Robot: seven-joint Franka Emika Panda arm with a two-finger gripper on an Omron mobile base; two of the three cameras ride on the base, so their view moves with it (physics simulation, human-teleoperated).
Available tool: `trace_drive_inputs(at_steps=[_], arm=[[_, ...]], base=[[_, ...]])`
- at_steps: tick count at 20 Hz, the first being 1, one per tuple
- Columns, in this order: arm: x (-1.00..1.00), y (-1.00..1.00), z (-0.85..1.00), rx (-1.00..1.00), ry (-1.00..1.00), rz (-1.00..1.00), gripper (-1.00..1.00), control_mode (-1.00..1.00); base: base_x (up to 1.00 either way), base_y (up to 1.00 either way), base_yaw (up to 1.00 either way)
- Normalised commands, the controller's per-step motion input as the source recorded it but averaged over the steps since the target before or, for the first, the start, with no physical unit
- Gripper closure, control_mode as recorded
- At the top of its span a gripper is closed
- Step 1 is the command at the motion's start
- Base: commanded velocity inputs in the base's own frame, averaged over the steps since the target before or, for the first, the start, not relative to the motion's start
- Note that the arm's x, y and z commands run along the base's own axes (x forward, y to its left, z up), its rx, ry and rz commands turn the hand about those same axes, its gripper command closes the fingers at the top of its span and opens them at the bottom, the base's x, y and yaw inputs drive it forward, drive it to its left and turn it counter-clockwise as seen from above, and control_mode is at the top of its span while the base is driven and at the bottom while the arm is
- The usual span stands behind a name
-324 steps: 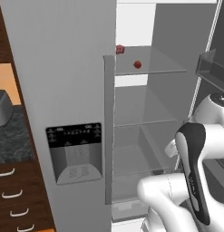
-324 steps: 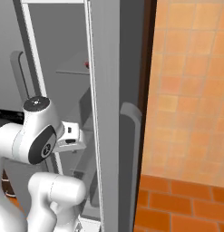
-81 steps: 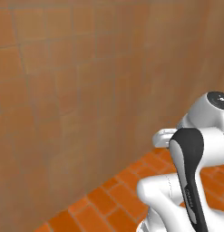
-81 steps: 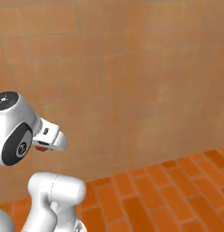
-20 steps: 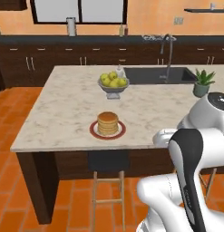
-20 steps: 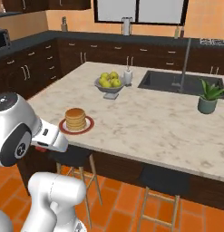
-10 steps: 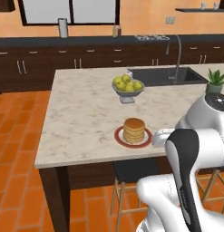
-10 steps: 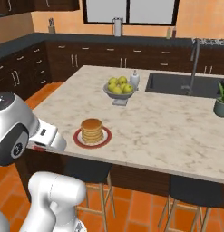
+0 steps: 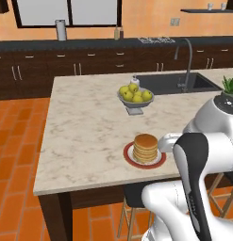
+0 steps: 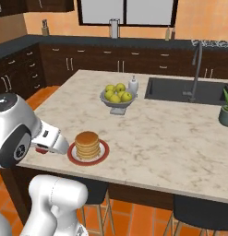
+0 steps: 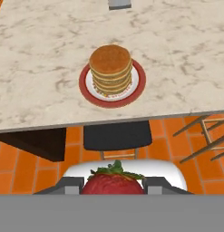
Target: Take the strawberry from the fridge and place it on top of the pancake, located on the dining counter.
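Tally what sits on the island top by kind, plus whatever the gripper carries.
Pancake stack: 1
Red-rimmed plate: 1
Fruit bowl: 1
White bottle: 1
Potted plant: 1
Strawberry, between the gripper's fingers: 1
Total: 6

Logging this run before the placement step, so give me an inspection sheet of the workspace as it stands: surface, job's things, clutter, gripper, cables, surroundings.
Surface: dining counter, beige marbled top, occupied near the front edge.
Job's things: pancake stacked on a red-rimmed plate near the counter's front edge; strawberry between the fingertips, off the counter, above the orange floor.
Clutter: bowl of yellow fruit, white bottle, potted plant.
Gripper: gripper shut on the strawberry.
Cables: nothing seen.
Surroundings: sink with faucet, black stool under the counter edge, dark cabinets behind.
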Motion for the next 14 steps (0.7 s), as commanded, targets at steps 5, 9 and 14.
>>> trace_drive_inputs(at_steps=[5,9,14], arm=[[0.0,0.0,0.0,0.0,0.0,0.0,1.0,1.0],[0.5,0.04,0.0,0.0,0.0,-0.01,1.0,-1.0],[1.0,0.0,0.0,0.0,0.04,0.0,1.0,-1.0]], base=[[0.75,0.07,0.0],[0.48,0.07,-0.01],[0.0,0.0,0.0]])
